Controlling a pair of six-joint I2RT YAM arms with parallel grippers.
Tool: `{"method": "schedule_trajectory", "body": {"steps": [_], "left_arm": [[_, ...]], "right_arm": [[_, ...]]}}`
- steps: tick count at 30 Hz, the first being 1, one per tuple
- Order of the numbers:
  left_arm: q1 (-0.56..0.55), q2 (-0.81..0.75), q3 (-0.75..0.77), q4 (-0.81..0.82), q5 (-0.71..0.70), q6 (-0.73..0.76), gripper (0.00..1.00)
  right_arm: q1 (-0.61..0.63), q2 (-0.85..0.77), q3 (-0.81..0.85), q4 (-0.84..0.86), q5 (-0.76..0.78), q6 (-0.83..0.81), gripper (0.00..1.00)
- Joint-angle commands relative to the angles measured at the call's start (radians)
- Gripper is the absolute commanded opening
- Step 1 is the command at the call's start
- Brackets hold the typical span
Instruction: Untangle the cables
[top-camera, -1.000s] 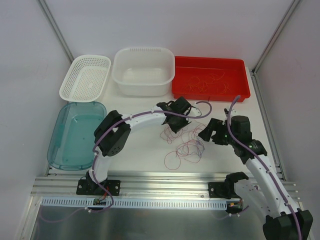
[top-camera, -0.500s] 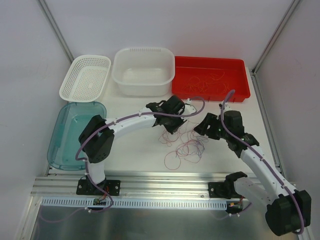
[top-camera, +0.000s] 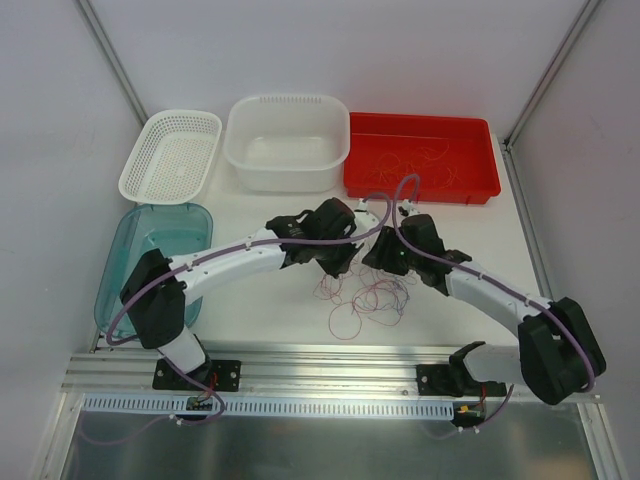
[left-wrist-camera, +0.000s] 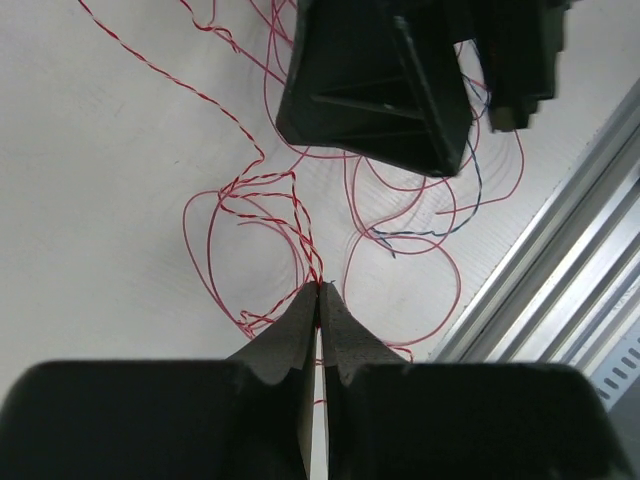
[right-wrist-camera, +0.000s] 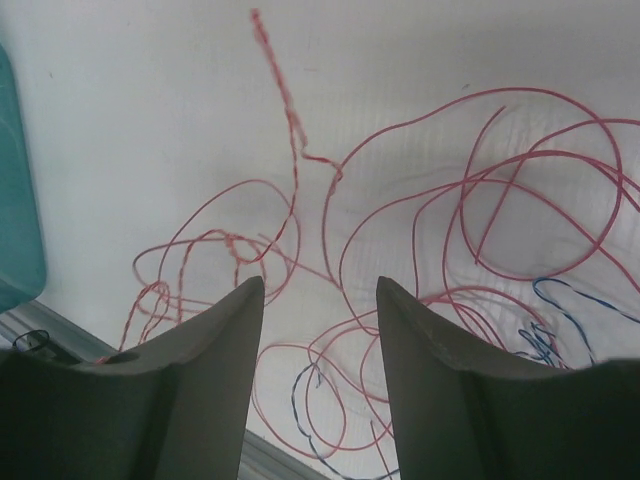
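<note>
The cables (top-camera: 370, 298) are a loose tangle of thin red wires with a few dark blue ones, lying on the white table in front of both grippers. My left gripper (top-camera: 340, 264) is over the tangle's left part. In the left wrist view it (left-wrist-camera: 320, 290) is shut, and a twisted red cable (left-wrist-camera: 262, 182) runs into its tips. My right gripper (top-camera: 376, 258) is close beside it, open and empty. In the right wrist view it (right-wrist-camera: 318, 290) hovers over red loops (right-wrist-camera: 520, 190) and a blue strand (right-wrist-camera: 305, 385). The right gripper also shows in the left wrist view (left-wrist-camera: 375, 85).
A red tray (top-camera: 482, 183) at the back right holds more thin wires. A white basin (top-camera: 288, 170) and a white mesh basket (top-camera: 140, 175) stand at the back. A teal tray (top-camera: 120, 290) lies at the left. An aluminium rail (top-camera: 330, 360) runs along the near edge.
The right arm has stretched in toward the tangle. The left gripper moved up from it. The right gripper swung left, close beside the left one.
</note>
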Motion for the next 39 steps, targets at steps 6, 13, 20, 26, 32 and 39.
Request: {"method": "schedule_trajectory", "body": {"steps": [6,13,20,26,32,39], "left_arm": [[-0.011,-0.169,-0.067,0.036,-0.066,-0.091,0.00],[-0.011,-0.264,-0.108,0.076,-0.115,-0.159,0.00],[-0.006,-0.367,-0.153,0.107,-0.396,-0.249,0.00],[0.052,-0.514,-0.257,0.116,-0.583,-0.369,0.00],[0.155,-0.700,-0.398,0.203,-0.545,-0.490,0.00],[0.189,-0.775,-0.450,0.224,-0.563,-0.447,0.00]], "right_arm": [[0.010,0.091,0.001,0.192,0.029,0.049,0.30],[0.010,0.082,-0.065,0.221,0.035,0.054,0.01],[0.005,0.045,-0.129,0.184,0.040,0.045,0.01],[-0.068,-0.066,-0.205,0.114,0.057,0.017,0.01],[-0.174,-0.205,-0.203,-0.020,0.052,-0.041,0.01],[-0.246,-0.355,-0.103,-0.225,0.112,-0.142,0.01]]}}
